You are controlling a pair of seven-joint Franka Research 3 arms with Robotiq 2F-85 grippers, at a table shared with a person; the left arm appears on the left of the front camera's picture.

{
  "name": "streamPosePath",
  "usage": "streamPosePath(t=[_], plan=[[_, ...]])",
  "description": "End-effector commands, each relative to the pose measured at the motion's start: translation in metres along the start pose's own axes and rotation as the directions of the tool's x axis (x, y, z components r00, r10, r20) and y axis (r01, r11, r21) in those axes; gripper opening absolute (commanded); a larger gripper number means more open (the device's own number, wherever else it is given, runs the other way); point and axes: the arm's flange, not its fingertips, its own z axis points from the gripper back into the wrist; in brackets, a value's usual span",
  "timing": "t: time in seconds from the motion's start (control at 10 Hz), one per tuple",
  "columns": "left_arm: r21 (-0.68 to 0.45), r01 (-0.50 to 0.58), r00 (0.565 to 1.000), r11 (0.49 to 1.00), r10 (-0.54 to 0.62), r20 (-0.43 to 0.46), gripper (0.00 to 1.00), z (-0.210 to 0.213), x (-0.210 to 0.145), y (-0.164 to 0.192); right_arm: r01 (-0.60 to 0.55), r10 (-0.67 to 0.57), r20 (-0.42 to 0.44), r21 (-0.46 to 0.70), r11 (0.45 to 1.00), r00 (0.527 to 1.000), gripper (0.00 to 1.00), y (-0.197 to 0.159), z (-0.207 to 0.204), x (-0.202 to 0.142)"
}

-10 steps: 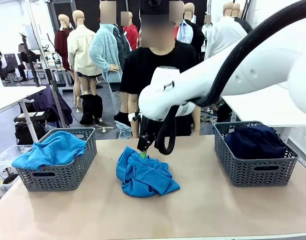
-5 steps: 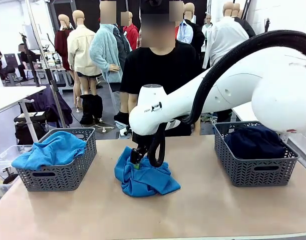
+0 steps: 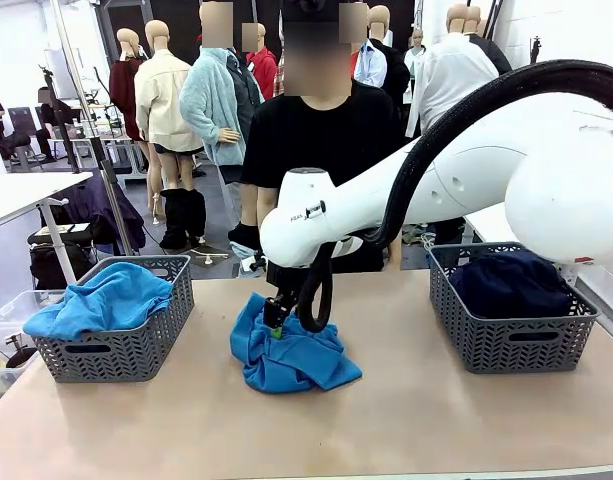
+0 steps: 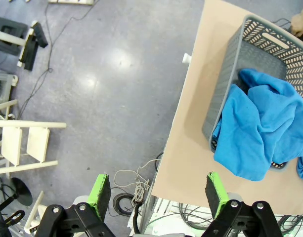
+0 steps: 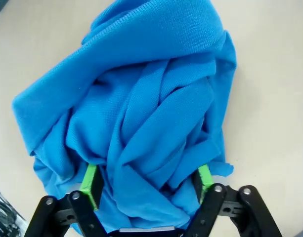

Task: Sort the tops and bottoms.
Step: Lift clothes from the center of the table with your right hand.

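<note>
Two grey mesh baskets stand on the table (image 3: pixel 406 420), one at the robot's left (image 3: pixel 116 345) and one at its right (image 3: pixel 511 335), well apart, with a crumpled sky-blue top (image 3: pixel 291 350) lying on the bare table between them. The left basket holds another sky-blue top (image 3: pixel 106 298), bunched up and spilling over the near rim; in the left wrist view that top (image 4: pixel 262 131) hangs over the basket's wall (image 4: pixel 225 94). The right basket holds a dark navy bottom (image 3: pixel 511 280), heaped above the rim. The right arm reaches across the middle of the table, and its right hand (image 3: pixel 276 325) is down on the rear left part of the loose top. In the right wrist view the right hand (image 5: pixel 147 181) has its green-padded fingers (image 5: pixel 91 181) set wide, one on each side of a raised fold of the top (image 5: pixel 141 113), pressed into the fabric but not closed on it. The left hand (image 4: pixel 156 190) is spread wide with nothing between its fingers, hanging over the table's edge and the floor (image 4: pixel 92 89) beside the left basket. A person in a black T-shirt (image 3: pixel 316 135) stands at the far side of the table.
</note>
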Motion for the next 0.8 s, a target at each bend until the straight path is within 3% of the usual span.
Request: streamPosePath(t=[0.0,0.2,0.3,0.7], plan=[[-0.001,-0.019,1.000,1.000,0.019,0.011,1.00,0.000,0.000,0.000,-0.008,0.008,-0.001,0.005,1.000,1.000,0.47,0.003,0.005,-0.004],[-0.001,-0.019,1.000,1.000,0.019,0.011,1.00,0.000,0.000,0.000,-0.011,0.011,0.016,-0.007,1.000,1.000,0.10,0.005,0.010,-0.006],[-0.001,-0.019,1.000,1.000,0.019,0.011,1.00,0.000,0.000,0.000,-0.013,0.013,0.021,-0.011,1.000,1.000,0.00,0.007,0.012,-0.007],[-0.001,-0.019,1.000,1.000,0.019,0.011,1.00,0.000,0.000,0.000,-0.029,0.029,0.017,-0.025,0.999,0.999,0.00,0.012,0.021,-0.009]])
